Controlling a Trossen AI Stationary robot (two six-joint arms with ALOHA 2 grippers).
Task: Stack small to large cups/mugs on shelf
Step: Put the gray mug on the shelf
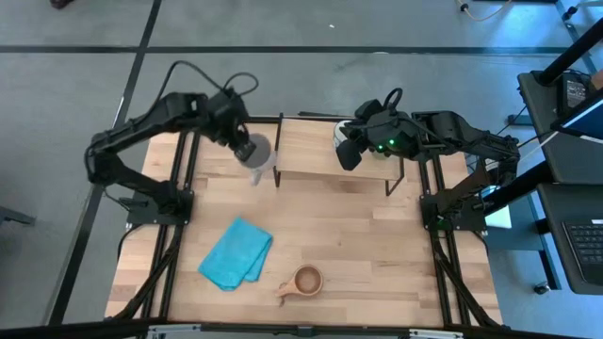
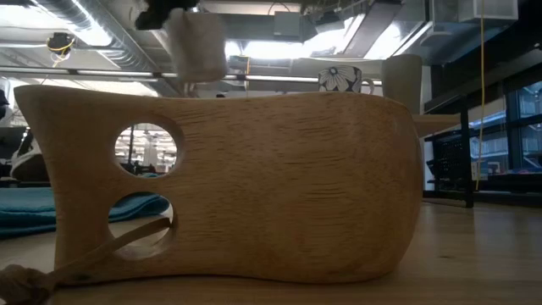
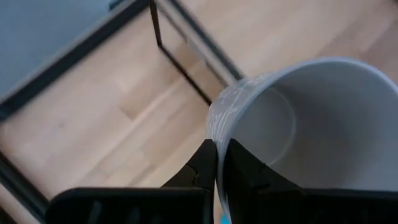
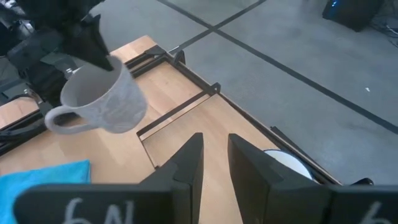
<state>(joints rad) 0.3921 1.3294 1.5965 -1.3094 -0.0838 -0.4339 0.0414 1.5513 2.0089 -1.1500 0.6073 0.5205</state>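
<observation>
Left gripper (image 3: pixel 216 163): pinches the rim of the grey mug (image 1: pixel 256 152), one finger inside, one outside.
Grey mug: empty, lifted and tilted, just off the shelf's (image 1: pixel 311 149) left end.
Right gripper (image 4: pixel 215 163): fingers a narrow gap apart, holding nothing, over the shelf's right part.
White mug (image 1: pixel 339 135): on the shelf, under the right gripper.
Wooden cup (image 1: pixel 305 281): empty, on the tabletop well apart from the shelf, beside the blue cloth (image 1: pixel 236 253).

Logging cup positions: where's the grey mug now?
In the high view, the grey ceramic mug hangs in the left end effector, clamped by its rim, beside the wooden shelf's left end.
</observation>
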